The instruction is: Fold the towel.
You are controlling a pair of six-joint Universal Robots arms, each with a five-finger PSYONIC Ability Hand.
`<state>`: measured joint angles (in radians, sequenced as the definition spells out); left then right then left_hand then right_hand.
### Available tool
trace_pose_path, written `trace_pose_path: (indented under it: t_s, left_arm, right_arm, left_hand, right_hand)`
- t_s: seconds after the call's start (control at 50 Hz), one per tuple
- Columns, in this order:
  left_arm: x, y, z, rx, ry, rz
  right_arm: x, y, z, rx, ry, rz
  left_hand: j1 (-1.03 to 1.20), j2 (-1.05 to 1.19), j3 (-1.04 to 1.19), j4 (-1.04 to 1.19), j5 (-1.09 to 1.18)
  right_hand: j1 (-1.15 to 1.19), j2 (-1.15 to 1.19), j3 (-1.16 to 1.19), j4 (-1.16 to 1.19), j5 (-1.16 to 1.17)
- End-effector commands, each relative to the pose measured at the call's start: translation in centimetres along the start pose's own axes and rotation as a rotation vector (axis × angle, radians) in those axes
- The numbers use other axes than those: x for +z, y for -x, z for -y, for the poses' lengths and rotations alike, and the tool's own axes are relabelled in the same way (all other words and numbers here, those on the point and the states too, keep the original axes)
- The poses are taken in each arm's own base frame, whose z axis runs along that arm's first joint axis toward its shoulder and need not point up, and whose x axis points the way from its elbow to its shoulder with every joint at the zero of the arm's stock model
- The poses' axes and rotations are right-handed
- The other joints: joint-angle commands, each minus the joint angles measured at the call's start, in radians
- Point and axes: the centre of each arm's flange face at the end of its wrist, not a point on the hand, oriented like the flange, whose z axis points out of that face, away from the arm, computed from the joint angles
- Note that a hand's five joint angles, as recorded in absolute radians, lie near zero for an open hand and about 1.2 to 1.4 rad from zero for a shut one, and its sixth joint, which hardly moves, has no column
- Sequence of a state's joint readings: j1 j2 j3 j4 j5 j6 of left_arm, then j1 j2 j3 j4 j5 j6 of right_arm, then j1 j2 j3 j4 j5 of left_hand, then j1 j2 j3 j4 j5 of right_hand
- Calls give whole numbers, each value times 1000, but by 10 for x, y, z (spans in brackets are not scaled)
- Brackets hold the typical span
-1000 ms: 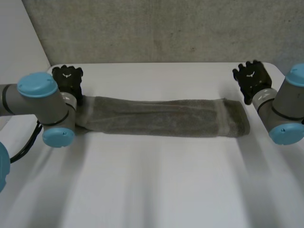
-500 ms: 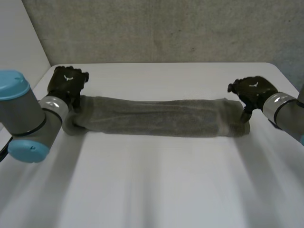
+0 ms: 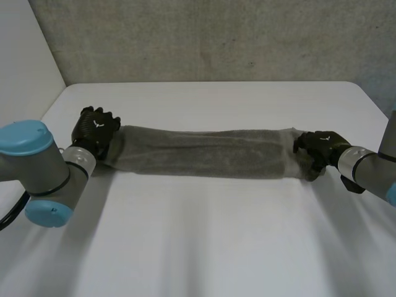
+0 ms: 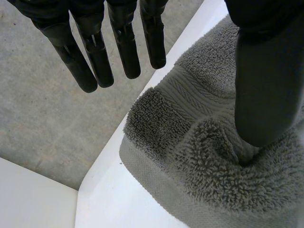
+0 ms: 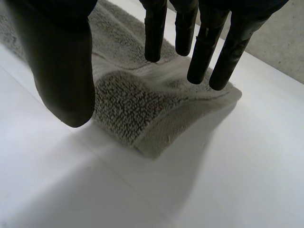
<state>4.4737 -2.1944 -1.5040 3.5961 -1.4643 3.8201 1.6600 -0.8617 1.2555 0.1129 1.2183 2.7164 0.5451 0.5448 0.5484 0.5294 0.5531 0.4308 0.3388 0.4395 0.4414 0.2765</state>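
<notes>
Towel spans 9 to 3. Left hand on 9 end, right hand on 3 end. Both spread, nothing pinched. Earlier both sat toward 12, off towel ends.

A smooth white bench fills the near part of the head view, its 2 far corners rounded. Beyond its far edge lies a rough, speckled grey surface, possibly concrete floor or a wall. A plain white panel borders that grey at the left. The left wrist view shows the bench's edge against the same grey.
</notes>
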Motion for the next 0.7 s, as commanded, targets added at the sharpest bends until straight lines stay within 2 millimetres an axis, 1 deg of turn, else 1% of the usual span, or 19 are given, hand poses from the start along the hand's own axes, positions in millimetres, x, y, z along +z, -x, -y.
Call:
trace_pose_path:
  t_s: [0.02,0.04,0.16,0.24,0.34,0.42,0.5,0.58,0.7]
  left_arm:
    - [5,-5,-1,0,-15,2]
    - [5,-6,-2,0,-15,2]
    - [5,-7,-2,-1,-15,-2]
    - [5,-10,-5,-9,-5,-7]
    - [3,-12,-8,-14,5,-17]
    - [1,-15,-10,-48,16,-33]
    - [-1,-17,-9,-76,16,-43]
    - [-6,-23,-8,-86,33,-70]
    - [-8,-25,-10,-88,49,-84]
  right_arm:
    - [4,-10,-8,-129,55,-113]
    - [4,-12,-9,-140,62,-132]
    - [4,-16,-9,-153,64,-162]
    - [2,-19,-3,-170,32,-185]
    - [2,-22,1,-186,16,-201]
    - [1,-21,-3,-191,29,-196]
    - [1,-19,-1,-201,22,-194]
    - [2,-23,-1,-217,13,-206]
    - [3,-26,-1,-238,13,-214]
  left_hand:
    - [-50,-49,-53,-34,-232]
    - [-50,-49,-53,-34,-232]
    - [-50,-49,-53,-34,-232]
    - [-50,-49,-53,-34,-232]
    - [-53,-52,-56,-37,-235]
    - [-50,-49,-53,-34,-232]
    - [-50,-49,-53,-34,-232]
    - [-50,-49,-53,-34,-232]
    - [-23,-23,-27,-8,-206]
  right_hand:
    - [873,965,865,863,853]
    - [965,1056,956,954,944]
    - [965,1057,957,955,945]
    - [965,1057,957,955,945]
    - [965,1057,957,955,945]
    - [965,1057,957,955,945]
    - [965,1057,957,955,945]
    - [965,1057,957,955,945]
    - [965,1057,957,955,945]
